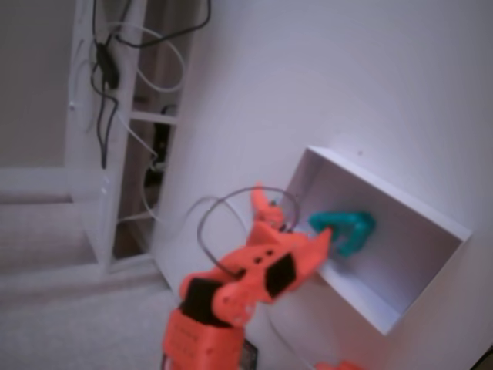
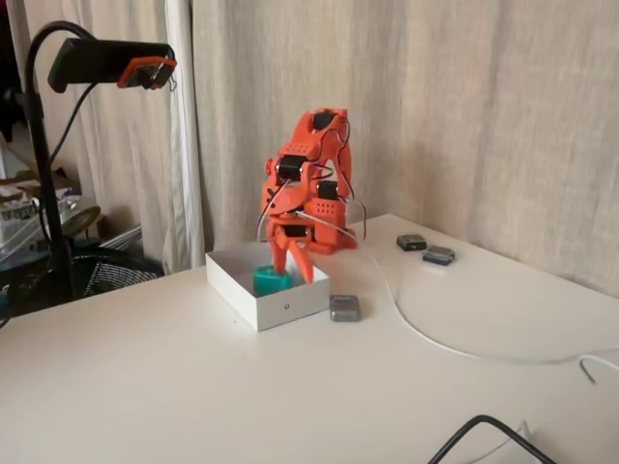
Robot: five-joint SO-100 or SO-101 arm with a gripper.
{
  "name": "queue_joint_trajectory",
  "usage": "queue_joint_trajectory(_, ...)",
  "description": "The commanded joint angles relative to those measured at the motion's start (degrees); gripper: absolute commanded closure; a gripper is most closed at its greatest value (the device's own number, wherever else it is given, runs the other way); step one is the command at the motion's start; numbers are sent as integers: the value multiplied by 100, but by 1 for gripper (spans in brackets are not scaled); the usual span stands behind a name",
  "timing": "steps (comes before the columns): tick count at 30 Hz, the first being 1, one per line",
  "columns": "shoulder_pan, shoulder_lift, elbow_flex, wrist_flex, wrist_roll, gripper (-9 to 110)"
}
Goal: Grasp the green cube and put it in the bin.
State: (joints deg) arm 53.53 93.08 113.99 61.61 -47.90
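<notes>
I have the pincer point(image 2: 291, 266) lowered inside the bin point(image 2: 290, 307) near the tabletop's far edge — its fingers parted beside the green cube point(image 2: 271, 281), which sits within the walls. I judge this the release, since the cube rests low.

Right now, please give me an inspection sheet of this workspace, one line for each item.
Surface: white table, mostly bare.
Job's things: green cube inside the white bin, beside the gripper's fingers.
Clutter: grey block beside the bin; two small dark blocks farther back.
Gripper: orange gripper lowered into the bin; it is open, not gripping the cube.
Cables: white cable across the table; black cable at the front edge.
Surroundings: curtain behind; camera on a stand.
</notes>
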Motion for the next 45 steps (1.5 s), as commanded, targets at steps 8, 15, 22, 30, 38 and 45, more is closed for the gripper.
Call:
queue_joint_trajectory(8, -905, 1239, 158, -1169, 712, 43)
queue_joint_trajectory(15, -1591, 1881, 193, -1828, 1266, 43)
queue_joint_trajectory(22, -2733, 3401, 1978, -5159, 2707, 57)
queue_joint_trajectory(30, -3867, 5818, 4157, -6021, 3428, 61)
queue_joint_trajectory(38, -4746, 8095, 5555, -4729, 3498, 61)
queue_joint_trajectory(45, -5071, 9633, 6187, -3261, 3647, 62)
